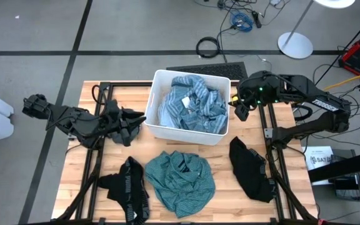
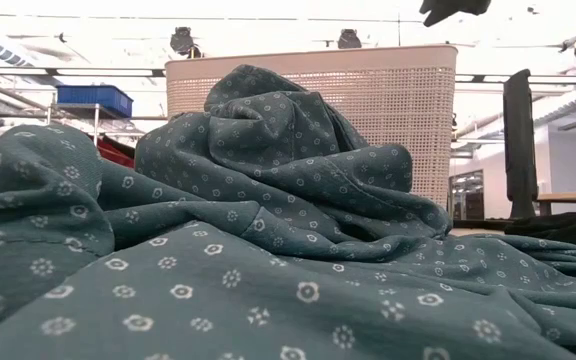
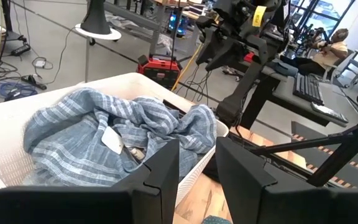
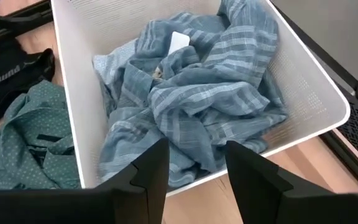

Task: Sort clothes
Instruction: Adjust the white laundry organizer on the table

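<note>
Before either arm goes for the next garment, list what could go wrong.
1. The light blue shirt is piled to the white bin's rim; a pull might drag folds over the wall or shift the bin.
2. The teal-green shirt lies crumpled beside the black lettered garment; a grab near their edges could catch both.
3. The left end effector and right end effector, both open, flank the bin and could collide.

1 bin (image 1: 157, 128), 1 blue shirt (image 1: 191, 103), 1 teal shirt (image 1: 181, 181), 2 black garments (image 1: 127, 187).

The big teal shirt (image 2: 268, 240) fills the low view and hides most of the white bin (image 2: 388, 100) behind it.
</note>
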Action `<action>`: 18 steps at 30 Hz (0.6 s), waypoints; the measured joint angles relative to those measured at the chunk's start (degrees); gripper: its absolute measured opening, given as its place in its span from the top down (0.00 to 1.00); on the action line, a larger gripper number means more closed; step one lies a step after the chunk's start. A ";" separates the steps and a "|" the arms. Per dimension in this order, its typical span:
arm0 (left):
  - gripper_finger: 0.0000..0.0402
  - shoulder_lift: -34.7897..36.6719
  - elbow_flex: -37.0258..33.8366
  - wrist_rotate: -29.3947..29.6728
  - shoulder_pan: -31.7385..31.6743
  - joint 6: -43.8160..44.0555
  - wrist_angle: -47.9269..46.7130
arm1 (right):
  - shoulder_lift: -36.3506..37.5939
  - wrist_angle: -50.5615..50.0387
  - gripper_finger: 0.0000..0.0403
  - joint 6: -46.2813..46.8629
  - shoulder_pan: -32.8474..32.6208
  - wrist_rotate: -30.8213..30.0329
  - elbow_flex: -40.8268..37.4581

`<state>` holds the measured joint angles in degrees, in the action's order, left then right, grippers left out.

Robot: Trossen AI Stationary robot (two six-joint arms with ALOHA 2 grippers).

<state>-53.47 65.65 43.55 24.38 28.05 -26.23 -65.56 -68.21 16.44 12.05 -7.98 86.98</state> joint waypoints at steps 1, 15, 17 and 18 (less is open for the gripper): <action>0.72 0.00 0.00 0.00 0.00 0.00 0.00 | -0.01 0.06 0.64 -0.03 -0.08 -0.02 0.00; 0.72 0.00 0.00 0.00 0.02 0.02 0.01 | 2.44 -5.36 0.64 12.43 -9.24 -2.04 -0.04; 0.72 0.00 0.00 0.00 0.00 0.00 0.01 | 2.94 -4.08 0.64 14.09 -14.10 -2.38 -0.04; 0.72 0.00 0.00 0.00 0.02 0.00 0.01 | 2.97 -2.99 0.64 14.30 -16.43 -1.25 -0.04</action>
<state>-53.47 65.65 43.55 24.40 28.05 -26.22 -62.59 -71.20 30.74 -4.38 -9.22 86.94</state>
